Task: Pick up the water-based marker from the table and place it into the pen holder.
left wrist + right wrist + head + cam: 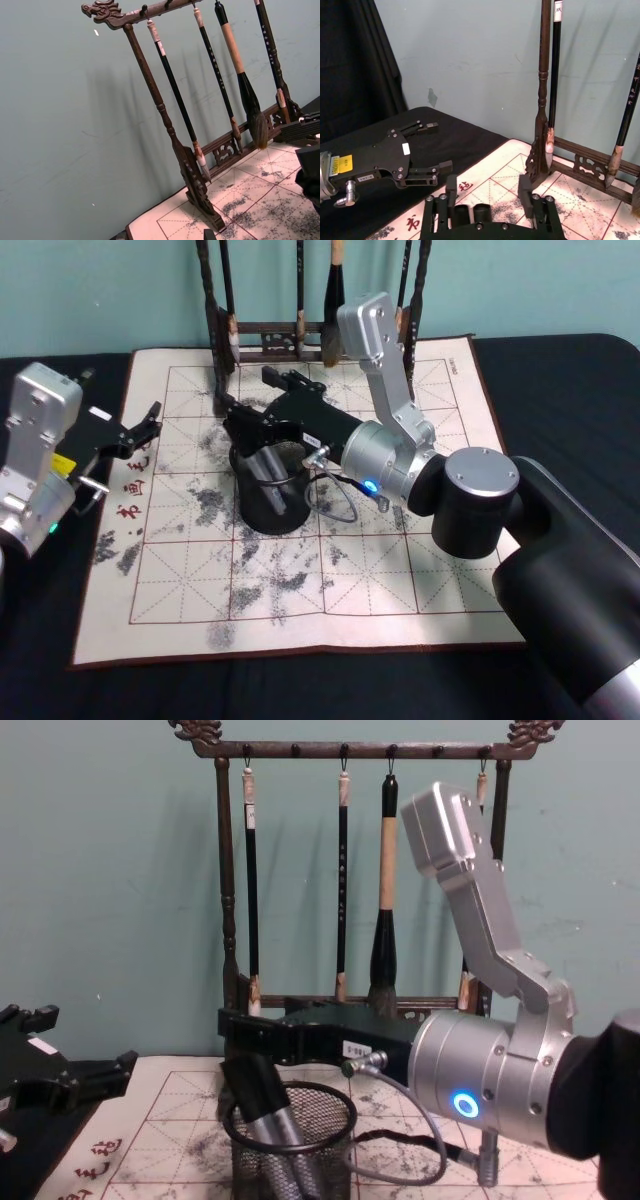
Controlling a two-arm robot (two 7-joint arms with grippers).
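The pen holder (285, 512), a small black wire-mesh cup, stands on the inked practice mat; in the chest view the pen holder (325, 1120) is seen from the side. The water-based marker (268, 1112), dark-capped with a grey barrel, leans inside it, and from the head its top (262, 466) shows within the rim. My right gripper (488, 185) hovers just over the cup's rim, open, nothing between its fingers (525, 188). My left gripper (140, 430) rests open at the mat's left edge, also seen as the left gripper (440, 145) from the right wrist.
A tall dark wooden brush rack (262, 340) with hanging calligraphy brushes stands at the mat's far edge, close behind the right arm. The gridded mat (300, 580) lies on a black tablecloth (560, 390). A teal wall (75, 125) backs the table.
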